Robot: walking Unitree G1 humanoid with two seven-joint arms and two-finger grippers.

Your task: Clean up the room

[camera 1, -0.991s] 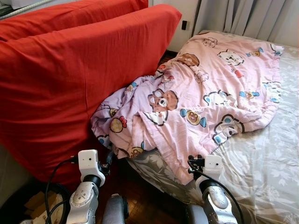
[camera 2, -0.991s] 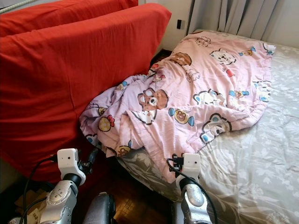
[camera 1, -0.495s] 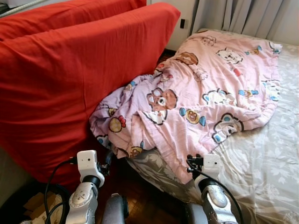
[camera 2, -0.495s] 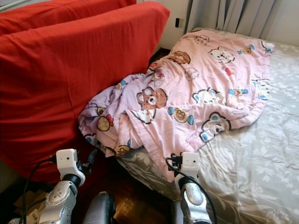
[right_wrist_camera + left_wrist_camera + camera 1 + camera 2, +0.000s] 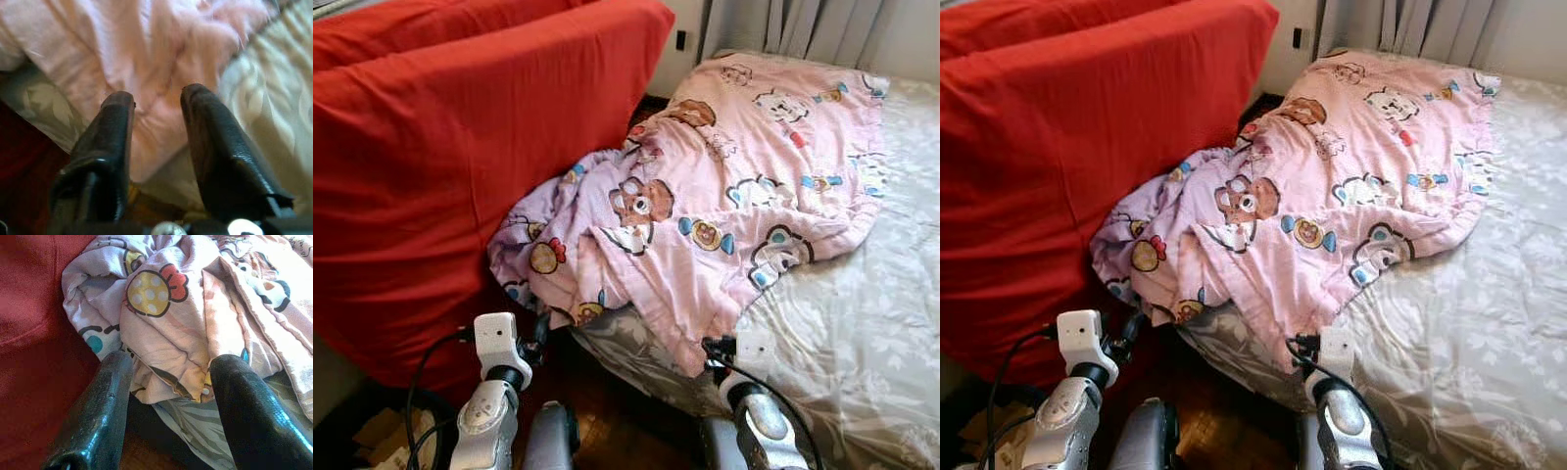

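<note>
Closest to me, both my arms reach toward the near edge of the bed: my left gripper [image 5: 166, 382] hangs with its black fingers spread wide and empty, just short of the bunched hem of the pink cartoon-print cotton blanket [image 5: 724, 196], and my right gripper [image 5: 156, 122] is likewise parted and empty over the blanket's lowest corner. Compared with a second ago the whole scene sits slightly higher and further left in my eyes, so my view has shifted rather than the bedding moving; I judge I am closing for a grab. Beyond, the blanket lies crumpled, half on the grey floral-patterned bedsheet [image 5: 862, 333] and half spilling toward the big red fabric-covered cushion [image 5: 431, 176] leaning at my left.
</note>
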